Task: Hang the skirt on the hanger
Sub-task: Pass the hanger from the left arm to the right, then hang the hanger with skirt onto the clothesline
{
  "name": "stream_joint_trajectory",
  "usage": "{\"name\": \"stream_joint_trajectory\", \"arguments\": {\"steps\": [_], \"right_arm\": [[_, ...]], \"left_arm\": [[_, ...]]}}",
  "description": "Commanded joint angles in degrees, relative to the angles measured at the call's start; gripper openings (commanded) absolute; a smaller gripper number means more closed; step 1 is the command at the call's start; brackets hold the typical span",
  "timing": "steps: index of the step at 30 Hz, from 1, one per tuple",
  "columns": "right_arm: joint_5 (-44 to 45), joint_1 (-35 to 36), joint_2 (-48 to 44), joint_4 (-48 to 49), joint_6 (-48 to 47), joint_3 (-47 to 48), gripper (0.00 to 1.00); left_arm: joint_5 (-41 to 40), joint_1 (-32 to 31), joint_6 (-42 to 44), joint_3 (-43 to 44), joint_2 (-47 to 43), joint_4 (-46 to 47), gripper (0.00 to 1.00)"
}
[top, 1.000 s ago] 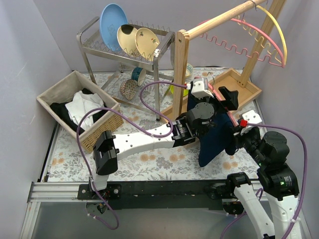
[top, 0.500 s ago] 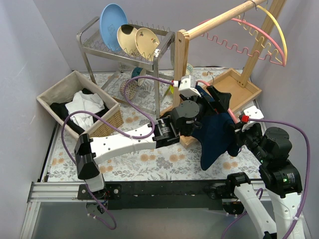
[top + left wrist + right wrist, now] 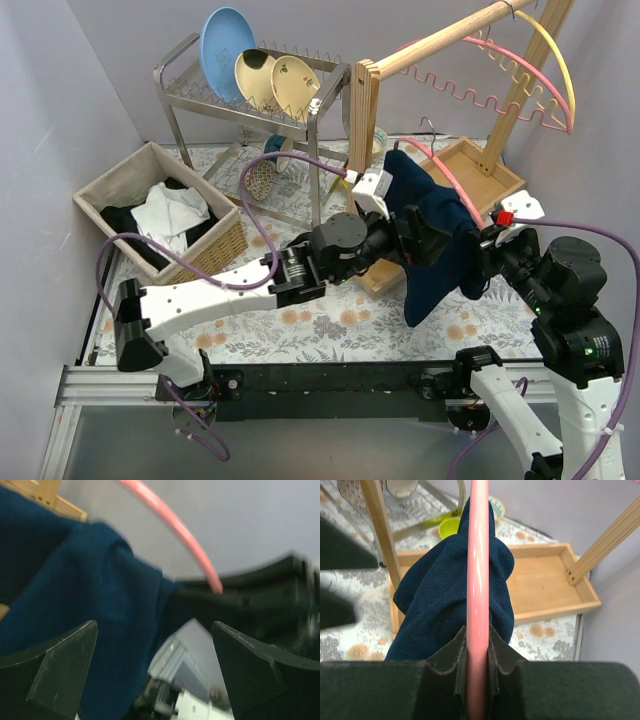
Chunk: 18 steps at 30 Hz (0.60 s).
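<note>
The skirt (image 3: 440, 245) is showing a deep, plain navy blue. The hanger (image 3: 447, 178) under it is gleaming a glossy salmon pink. The counter (image 3: 330, 322) is wearing a pale cloth printed with tan and grey flowers. Up top, one spare hanger (image 3: 561, 62) is shining yellow and a wavy one (image 3: 470, 97) is showing pink. In the silvery dish rack (image 3: 215, 98), a plate (image 3: 224, 40) is glowing sky blue beside cream ones. The right pincer (image 3: 479, 640) is looking matt black, and the cables (image 3: 242, 190) are showing purple.
</note>
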Motion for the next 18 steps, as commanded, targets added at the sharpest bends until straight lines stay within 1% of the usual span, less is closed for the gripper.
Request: {"name": "stream_joint_trajectory", "arguments": {"steps": [1, 2, 5, 6, 9, 12, 18], "right_arm": [[-1.13, 0.01, 1.56, 12.22, 0.58, 8.48, 0.01], [-1.49, 0.01, 2.00, 12.30, 0.66, 10.15, 0.01], [-1.58, 0.01, 3.85, 11.87, 0.75, 13.75, 0.01], [-1.40, 0.01, 4.46, 11.60, 0.75, 14.64, 0.01], [-1.05, -0.07, 5.69, 9.59, 0.49, 19.56, 0.01], [0.00, -0.08, 6.40, 7.21, 0.31, 24.29, 0.01], [1.68, -0.43, 8.42, 7.29, 0.05, 28.17, 0.01]], "left_arm": [[10.54, 0.09, 7.83, -4.00, -12.37, -3.34, 0.98], [11.07, 0.09, 8.80, -6.36, -14.23, -3.69, 0.98], [9.15, 0.09, 11.09, -9.18, -19.67, -6.76, 0.98], [8.53, 0.09, 11.09, -9.63, -20.83, -8.95, 0.98], [6.43, 0.09, 11.53, -12.87, -25.13, -11.25, 0.98], [5.36, 0.09, 10.92, -16.73, -28.73, -11.34, 0.98], [5.27, 0.09, 9.60, -21.31, -32.70, -11.34, 0.98]]}}
